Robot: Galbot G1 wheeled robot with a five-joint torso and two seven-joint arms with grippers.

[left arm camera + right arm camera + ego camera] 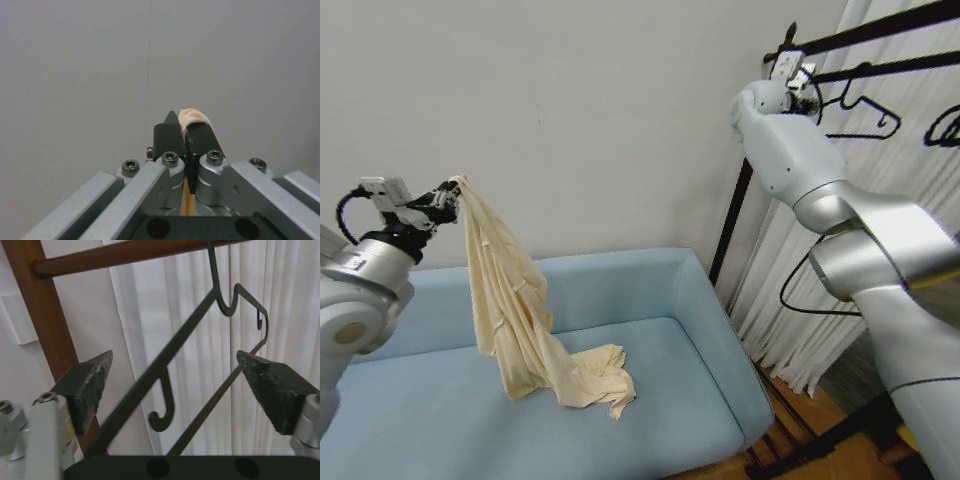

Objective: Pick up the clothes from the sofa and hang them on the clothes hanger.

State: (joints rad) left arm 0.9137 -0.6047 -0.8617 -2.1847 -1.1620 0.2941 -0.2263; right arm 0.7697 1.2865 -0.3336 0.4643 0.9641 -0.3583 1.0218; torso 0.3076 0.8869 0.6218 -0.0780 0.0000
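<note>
The cream garment (510, 310) hangs in a long twisted drape from its top corner, and its lower end is bunched on the seat of the light blue sofa (670, 290). My left gripper (450, 195) holds that corner raised above the sofa's left side, in front of the wall. On the left wrist view its fingers (165, 137) are pressed together with a fold of cream cloth (192, 117) pinched at the tips. My right gripper (798, 72) is lifted high at the dark rack rail (880, 30) beside the curtain. On the right wrist view its fingers (90, 385) are spread wide, with a black hanger (145, 385) on the rail crossing the gap between them. I can't tell whether they touch it.
</note>
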